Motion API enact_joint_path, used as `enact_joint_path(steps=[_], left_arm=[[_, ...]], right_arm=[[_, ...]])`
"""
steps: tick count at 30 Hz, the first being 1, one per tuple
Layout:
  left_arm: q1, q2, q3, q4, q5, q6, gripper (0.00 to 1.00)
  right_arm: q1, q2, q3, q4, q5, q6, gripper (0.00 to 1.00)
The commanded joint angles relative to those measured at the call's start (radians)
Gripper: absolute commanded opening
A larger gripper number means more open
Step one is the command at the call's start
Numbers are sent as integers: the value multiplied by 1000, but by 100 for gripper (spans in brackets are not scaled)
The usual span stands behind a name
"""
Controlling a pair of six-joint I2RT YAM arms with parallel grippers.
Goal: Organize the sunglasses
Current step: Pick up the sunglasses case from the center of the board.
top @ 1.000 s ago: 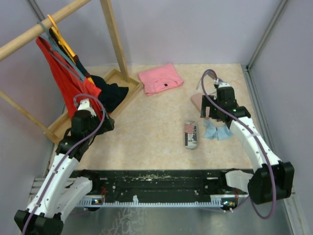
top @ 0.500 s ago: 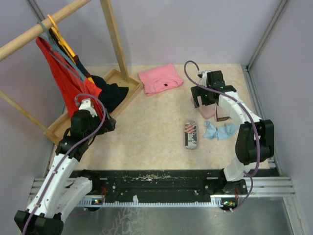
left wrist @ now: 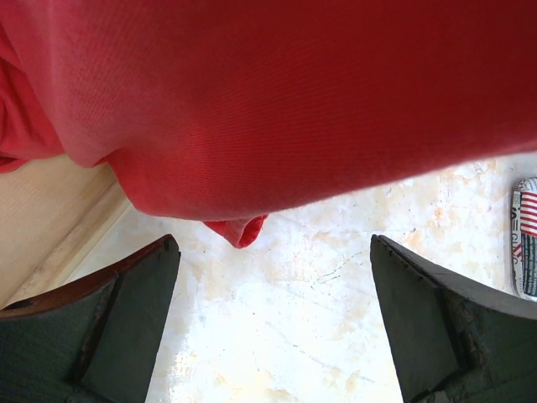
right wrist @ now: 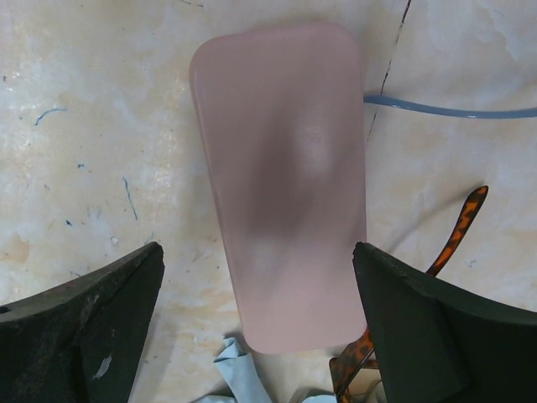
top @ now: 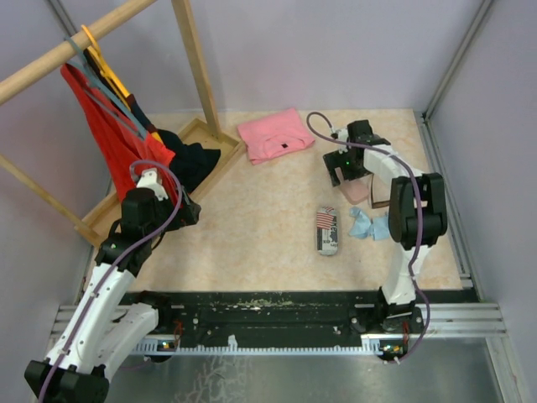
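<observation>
My right fingers (right wrist: 84,336) stood wide over the pink case (right wrist: 281,185).
Empty, I straddled it, probably to grip it for the brown sunglasses (right wrist: 457,235) beside.

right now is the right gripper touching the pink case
Cannot tell. In the right wrist view the open right gripper straddles the pink case; one finger overlaps its edge, height unclear.

Looks like a robot test lab, not a home. Plain grey walls (top: 336,50) all around, with a metal post (top: 457,59) in the corner. Small counter (top: 260,210) with a stone look, boxed in. Left arm (top: 105,281) and right arm (top: 409,218) bolted to a black rail (top: 277,304) at the near edge. Wooden clothes rack (top: 195,59) at the far left.
</observation>
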Motion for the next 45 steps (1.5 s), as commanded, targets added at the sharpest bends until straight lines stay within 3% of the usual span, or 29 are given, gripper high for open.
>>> enact_joint_path(steps=[1, 19, 27, 33, 36, 40, 42, 45], left_arm=[[9, 3, 14, 24, 17, 14, 100], [12, 13, 12, 26, 26, 14, 100], [14, 15, 12, 28, 25, 14, 100], [17, 16, 13, 25, 21, 11, 100], [17, 8, 13, 23, 22, 10, 100], [19, -17, 6, 35, 45, 4, 100], [20, -31, 5, 44, 63, -5, 100], [33, -64, -9, 75, 119, -18, 100]], right_arm=[[-8, 35, 77, -8, -17, -41, 94], [-10, 222, 284, -151, 29, -100, 91], [-9, 196, 284, -149, -1, -88, 61], [4, 118, 275, -149, 29, -57, 45], [19, 43, 259, -142, 41, -28, 35], [33, -96, 213, -110, 16, 32, 6], [38, -190, 162, -62, -7, 83, 0], [42, -364, 47, 32, -118, 171, 0]])
